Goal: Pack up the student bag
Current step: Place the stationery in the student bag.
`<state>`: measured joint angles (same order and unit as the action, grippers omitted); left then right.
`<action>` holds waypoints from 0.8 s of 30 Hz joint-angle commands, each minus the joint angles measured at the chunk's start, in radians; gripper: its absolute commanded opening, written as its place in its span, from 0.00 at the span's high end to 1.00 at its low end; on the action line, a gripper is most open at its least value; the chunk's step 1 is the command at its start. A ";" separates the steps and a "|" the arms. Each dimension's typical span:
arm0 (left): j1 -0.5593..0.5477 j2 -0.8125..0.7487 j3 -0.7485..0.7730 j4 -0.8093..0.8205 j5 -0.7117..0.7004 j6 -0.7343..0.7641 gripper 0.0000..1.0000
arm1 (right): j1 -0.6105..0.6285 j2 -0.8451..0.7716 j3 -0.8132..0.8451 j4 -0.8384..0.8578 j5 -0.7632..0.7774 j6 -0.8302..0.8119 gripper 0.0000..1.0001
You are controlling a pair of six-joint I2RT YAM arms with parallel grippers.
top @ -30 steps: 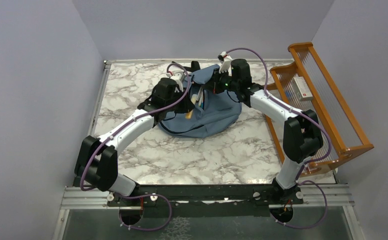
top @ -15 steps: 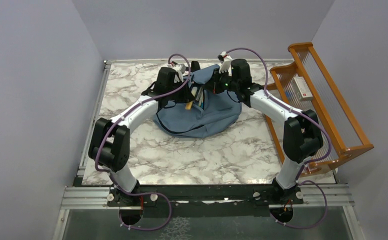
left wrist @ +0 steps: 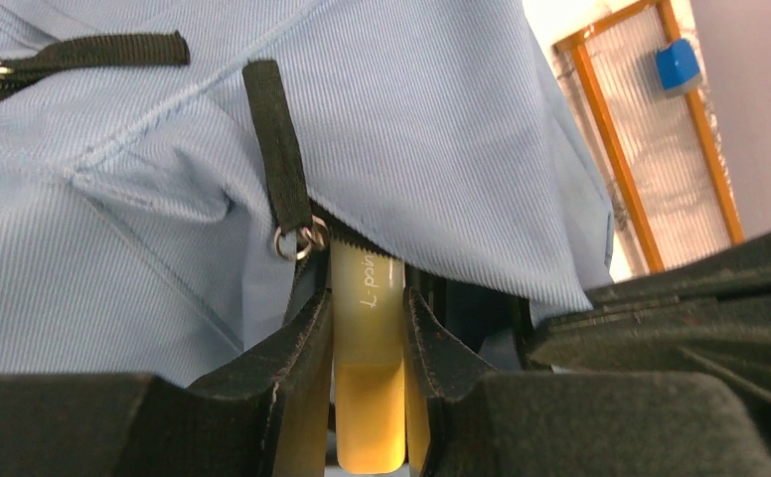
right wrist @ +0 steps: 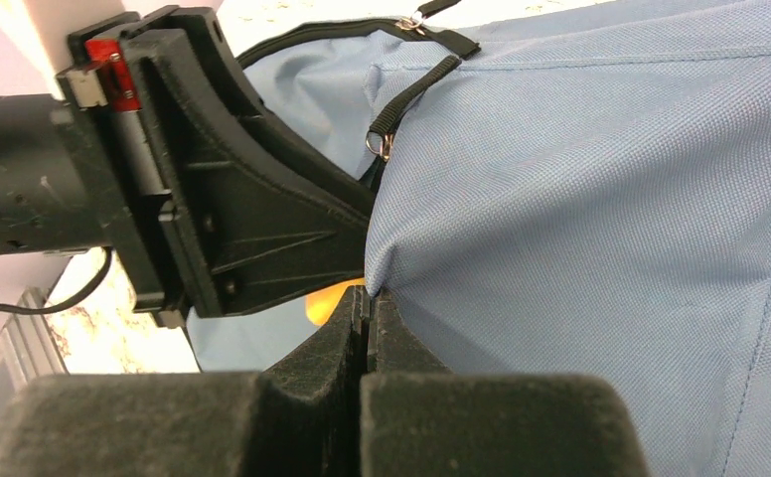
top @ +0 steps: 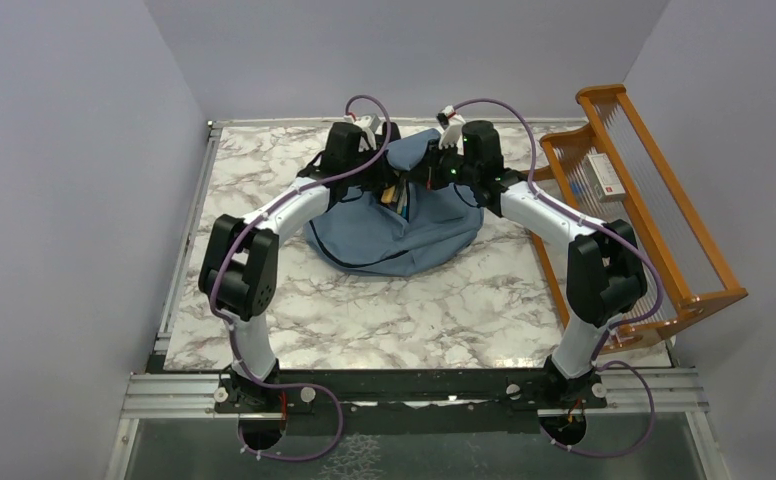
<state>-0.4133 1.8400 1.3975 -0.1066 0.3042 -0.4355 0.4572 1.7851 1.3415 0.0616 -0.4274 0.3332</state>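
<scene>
**Far across the counter point(top: 364, 310), twelve o'clock: bag point(top: 404, 240) held open**

Bag lies slumped there, rack point(top: 709, 298) at three o'clock. Right tool point(right wrist: 367, 298) is clamped fully on a fold of cloth by the zip point(left wrist: 307, 238), lifting the mouth. Left tool point(left wrist: 365, 298), partly closed, grips a yellow marker point(left wrist: 367, 397) poking into the opening. Cloth looks soft, light and limp; it would likely sag if freed, so it is best taken at the zip hem.

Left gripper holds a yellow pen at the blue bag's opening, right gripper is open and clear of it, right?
No: the right gripper is shut on the student bag's fabric edge, as the right wrist view shows. The left gripper does hold the yellow pen there.
</scene>
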 commanded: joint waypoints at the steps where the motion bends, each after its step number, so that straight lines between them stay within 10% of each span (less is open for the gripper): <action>1: -0.006 0.046 0.042 0.114 -0.017 -0.064 1.00 | 0.011 -0.053 -0.001 0.058 -0.043 0.037 0.99; 12: -0.021 0.056 0.052 0.132 0.022 -0.068 0.60 | 0.011 -0.051 -0.008 0.062 -0.025 0.028 0.99; 24: -0.016 -0.124 -0.063 0.033 0.025 0.007 0.60 | 0.011 -0.035 0.014 0.050 -0.020 0.012 0.99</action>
<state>-0.4320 1.8336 1.3911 -0.0513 0.3111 -0.4706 0.4572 1.7851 1.3392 0.0692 -0.4259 0.3473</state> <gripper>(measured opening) 0.433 0.012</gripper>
